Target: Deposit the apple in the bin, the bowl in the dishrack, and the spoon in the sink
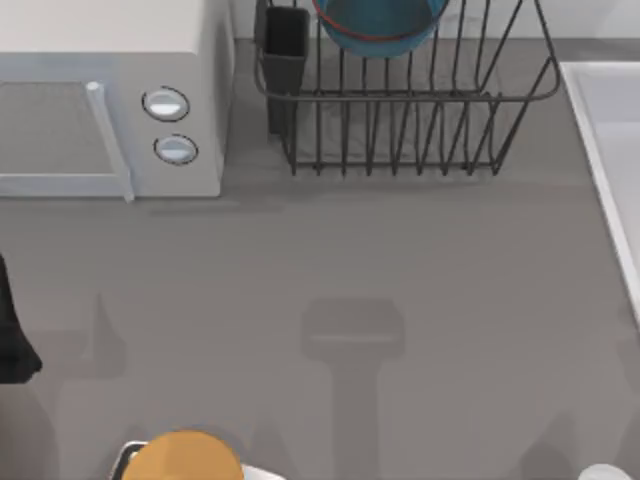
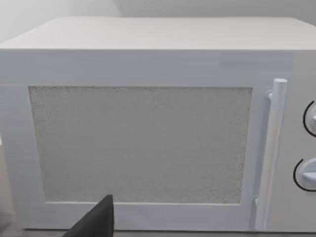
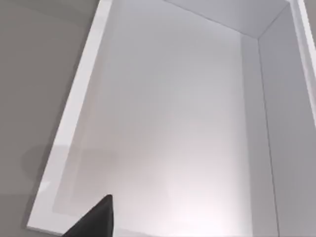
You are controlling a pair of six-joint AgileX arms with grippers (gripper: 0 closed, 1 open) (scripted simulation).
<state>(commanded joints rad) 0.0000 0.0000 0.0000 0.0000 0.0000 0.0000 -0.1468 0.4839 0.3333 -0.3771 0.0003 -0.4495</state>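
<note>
Top view: the bowl [image 1: 380,25] sits inside the dishrack [image 1: 410,110] at the far edge of the table [image 1: 400,270], cut off by the frame, so that deposit looks done. It rests between the upright prongs, near the black utensil cup [image 1: 285,55]. The microwave [image 1: 110,100] stands left of the rack; the sink [image 1: 610,150] runs along the right edge.

Left wrist view faces the microwave door [image 2: 140,143] and its handle [image 2: 271,148] square on; I judge my left arm is parked at the table's left, aimed at nothing it needs. Right wrist view looks down into the sink basin [image 3: 173,123], bare as far as visible, so the spoon is either out of frame or not yet in.

One dark fingertip [image 2: 96,219] shows at the left wrist, one [image 3: 94,217] at the right; whether either pair is wide or narrow, I cannot tell.

Apple, spoon, bin: not located. An orange-yellow round thing [image 1: 185,458] at the near edge is cut off.
</note>
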